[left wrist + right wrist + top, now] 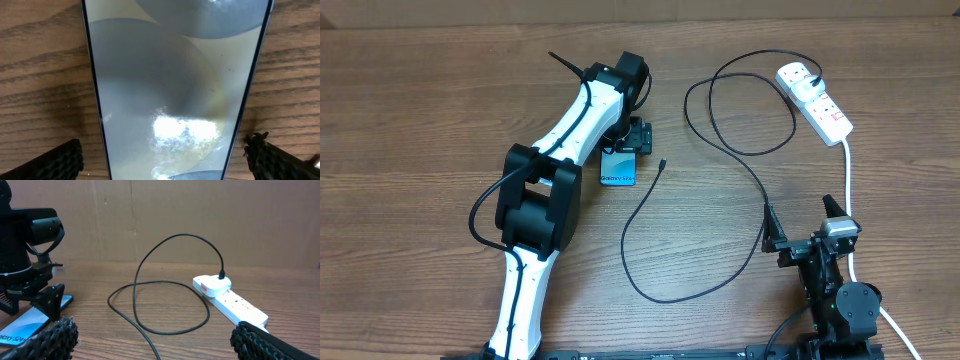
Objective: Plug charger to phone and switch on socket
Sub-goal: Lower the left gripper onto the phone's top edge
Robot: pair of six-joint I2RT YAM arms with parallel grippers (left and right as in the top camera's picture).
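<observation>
Nearest to us, the right tool (152, 330) hangs well above the bench (420, 100) with its fingers spread wide and nothing between them. The thick white cord (847, 170) runs past just to its right. The charger (625, 238) lies slack on the wood to its left. Its black cable sweeps round in a wide bend and passes close by the right tool's left finger. The small plug tip (663, 163) rests on the bench just right of the phone (618, 170), apart from it and not inserted.

Farther out, the phone lies flat, screen up, its white strip toward us. The left tool (162, 145) stands over its far end, released. In the left wrist view we see a finger on each side of the phone, with bare wood between each pad and the phone's edges.

Farthest away, at the right, the socket (820, 105) lies at a slant. It holds the charger's white wall plug (798, 78) in its far outlet. We cannot tell how its switches are set.
</observation>
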